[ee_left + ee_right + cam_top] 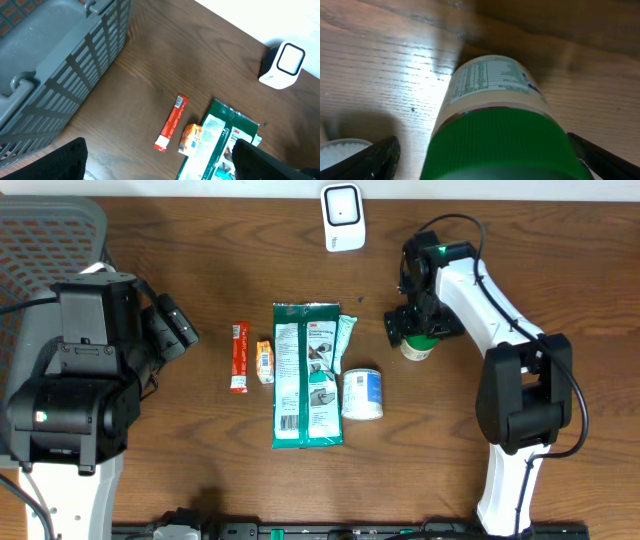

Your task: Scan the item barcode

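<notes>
- We find the right gripper [487, 162] spread wide around the green-capped bottle [418, 347], upright on the table near the scanner [343, 218]; the pads seem clear of it.
- The pickup is under way, we judge; next, close, lift, and turn the barcode to the scanner.
- The left gripper [162, 160] hangs wide and empty.

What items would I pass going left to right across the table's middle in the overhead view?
Red stick packet → small orange packet → green wipes pack → white tub → green-capped bottle.
</notes>
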Robot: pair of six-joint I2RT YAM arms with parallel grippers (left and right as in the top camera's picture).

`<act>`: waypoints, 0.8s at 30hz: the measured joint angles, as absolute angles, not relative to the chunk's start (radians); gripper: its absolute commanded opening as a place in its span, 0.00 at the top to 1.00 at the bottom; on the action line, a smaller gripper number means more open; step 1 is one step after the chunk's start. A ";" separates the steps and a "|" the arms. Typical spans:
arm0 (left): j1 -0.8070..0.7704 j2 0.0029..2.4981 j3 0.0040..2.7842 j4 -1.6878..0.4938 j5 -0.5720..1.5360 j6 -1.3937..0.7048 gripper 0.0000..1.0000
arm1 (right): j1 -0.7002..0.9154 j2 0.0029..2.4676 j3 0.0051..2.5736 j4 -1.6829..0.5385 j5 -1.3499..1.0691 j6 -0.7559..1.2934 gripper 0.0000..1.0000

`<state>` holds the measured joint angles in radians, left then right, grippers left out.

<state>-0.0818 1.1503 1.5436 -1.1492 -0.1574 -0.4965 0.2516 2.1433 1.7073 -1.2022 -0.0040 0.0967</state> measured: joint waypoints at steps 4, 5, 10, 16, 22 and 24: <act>-0.082 1.150 1.544 -1.149 -0.157 -0.496 0.10 | 0.252 2.143 1.683 -1.188 -0.004 0.099 0.01; -0.082 1.150 1.544 -1.149 -0.157 -0.496 0.10 | 0.252 2.143 1.681 -1.187 -0.005 0.099 0.01; -0.082 1.150 1.544 -1.149 -0.157 -0.496 0.10 | 0.252 2.143 1.680 -1.174 -0.030 0.099 0.01; -0.082 1.150 1.544 -1.149 -0.157 -0.496 0.10 | 0.252 2.143 1.680 -1.159 -0.049 0.099 0.01; -0.082 1.150 1.544 -1.149 -0.157 -0.496 0.10 | 0.252 2.143 1.680 -1.159 -0.052 0.099 0.01; -0.082 1.150 1.544 -1.149 -0.157 -0.496 0.10 | 0.252 2.143 1.680 -1.159 -0.052 0.099 0.01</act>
